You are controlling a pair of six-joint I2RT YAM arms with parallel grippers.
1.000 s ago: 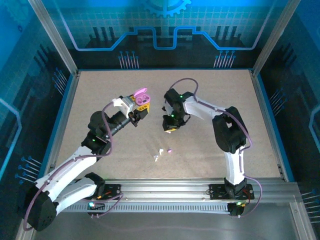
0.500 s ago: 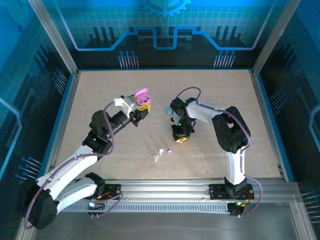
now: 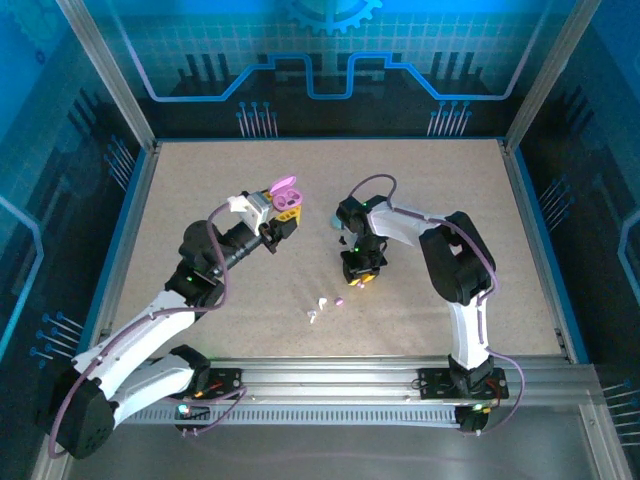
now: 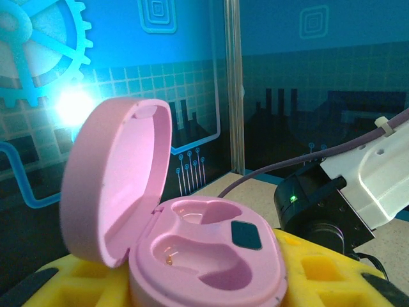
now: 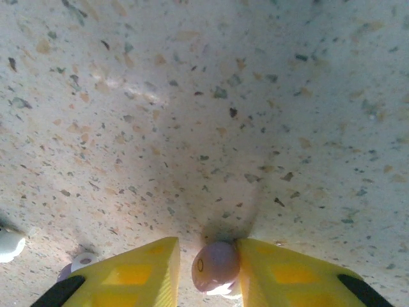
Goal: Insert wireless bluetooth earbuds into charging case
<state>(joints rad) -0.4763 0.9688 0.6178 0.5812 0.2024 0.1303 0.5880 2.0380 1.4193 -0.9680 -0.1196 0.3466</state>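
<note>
My left gripper (image 3: pixel 284 210) is shut on an open pink charging case (image 3: pixel 285 190), held above the table left of centre. Seen from the left wrist, the case (image 4: pixel 211 252) has its lid up and both wells empty, seated between yellow fingers (image 4: pixel 332 281). My right gripper (image 3: pixel 360 272) is down at the table, pointing at it. Its jaws stand apart around a pink-purple earbud (image 5: pixel 214 265). The bud rests against the right finger (image 5: pixel 281 272), with a gap to the left finger (image 5: pixel 140 272). Another pink-purple earbud (image 3: pixel 340 300) and two white earbuds (image 3: pixel 322 300) lie just nearer.
A small light blue object (image 3: pixel 333 222) lies on the table beside the right arm. A white bud (image 5: pixel 7 244) and a white and purple one (image 5: pixel 80 261) sit at the lower left of the right wrist view. Metal frame posts and blue walls surround the speckled table (image 3: pixel 200 190).
The right gripper has moved toward the near side and down to the table. Its jaws have widened around the pink-purple earbud. The left arm and case have stayed put.
</note>
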